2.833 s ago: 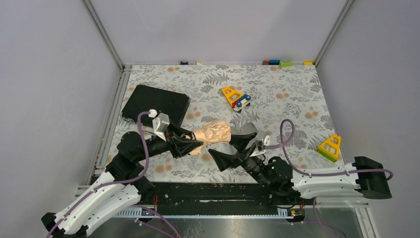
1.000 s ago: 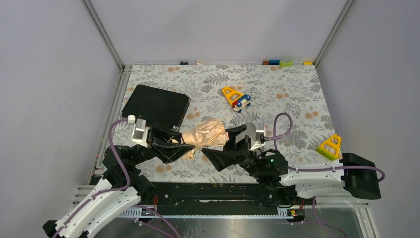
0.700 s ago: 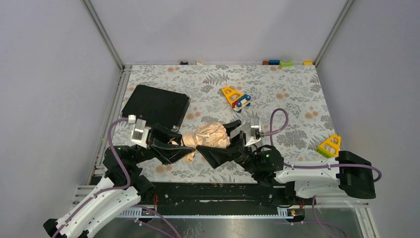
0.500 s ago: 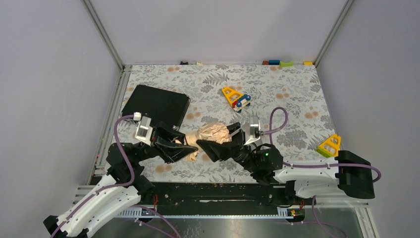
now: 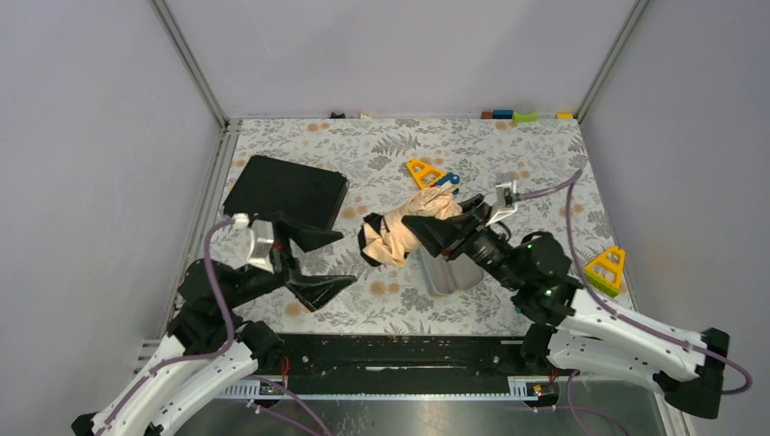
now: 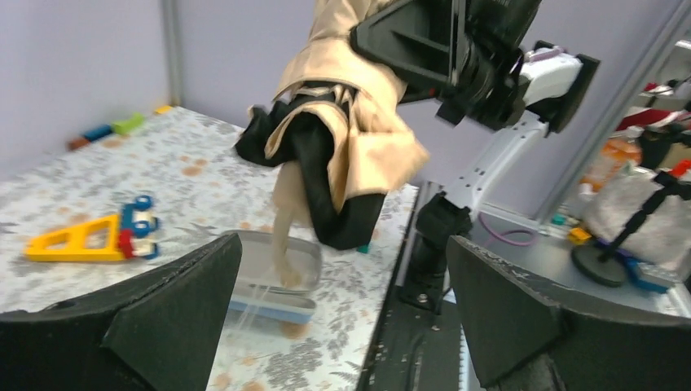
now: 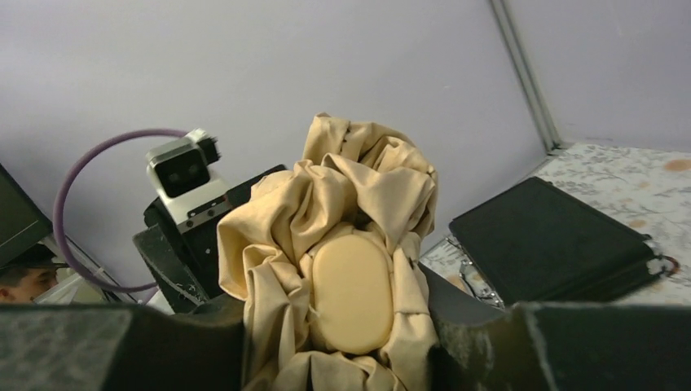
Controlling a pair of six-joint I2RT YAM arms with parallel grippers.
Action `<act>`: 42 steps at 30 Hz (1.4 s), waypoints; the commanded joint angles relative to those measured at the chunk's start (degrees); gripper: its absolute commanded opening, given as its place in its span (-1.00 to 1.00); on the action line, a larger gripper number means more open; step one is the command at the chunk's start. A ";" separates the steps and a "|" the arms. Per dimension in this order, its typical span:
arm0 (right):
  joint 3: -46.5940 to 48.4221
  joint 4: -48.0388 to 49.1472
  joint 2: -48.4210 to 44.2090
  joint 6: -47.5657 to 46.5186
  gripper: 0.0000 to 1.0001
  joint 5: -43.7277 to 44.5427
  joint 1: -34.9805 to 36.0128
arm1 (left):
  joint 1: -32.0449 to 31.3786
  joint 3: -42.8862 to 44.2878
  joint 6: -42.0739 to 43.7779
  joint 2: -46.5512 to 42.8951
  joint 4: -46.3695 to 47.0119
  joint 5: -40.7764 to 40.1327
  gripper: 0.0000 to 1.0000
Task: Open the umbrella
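Near centre, aloft: right gripper (image 5: 434, 234) clamps bunched umbrella (image 5: 402, 234); left gripper (image 5: 345, 259) at 8 o'clock, jaws spread wide.

The left arm (image 5: 177, 374) and right arm (image 5: 626, 333) wear white shells over black joints, with purple cables (image 5: 210, 262); the left gripper (image 5: 349, 261) has black wedge-shaped fingers (image 5: 318, 289).

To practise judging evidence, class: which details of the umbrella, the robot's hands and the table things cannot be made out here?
- Peach-tan folding fabric umbrella: its shaft, all views, buried in bunched fabric.
- Right hand: where its fingers touch; right wrist view, fabric covers them.
- Yellow plastic wheeled toy: top view, partly behind the umbrella.
- Small coloured blocks at the far edge: top view, too small to identify.
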 commanded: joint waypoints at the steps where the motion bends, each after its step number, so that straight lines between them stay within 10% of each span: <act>1: 9.24 -21.12 -6.21 1.41 -1.00 -4.57 -2.90 | 0.04 2.05 10.20 -5.70 -6.58 -7.48 0.97; 26: 13.53 -28.35 -10.63 4.94 -1.00 -10.95 -3.62 | -4.42 -1.20 -3.84 11.89 6.78 16.80 0.82; 42: 14.02 -26.37 -9.19 5.06 -1.00 -11.54 -3.64 | -8.26 0.86 -3.10 18.39 5.06 17.34 -0.15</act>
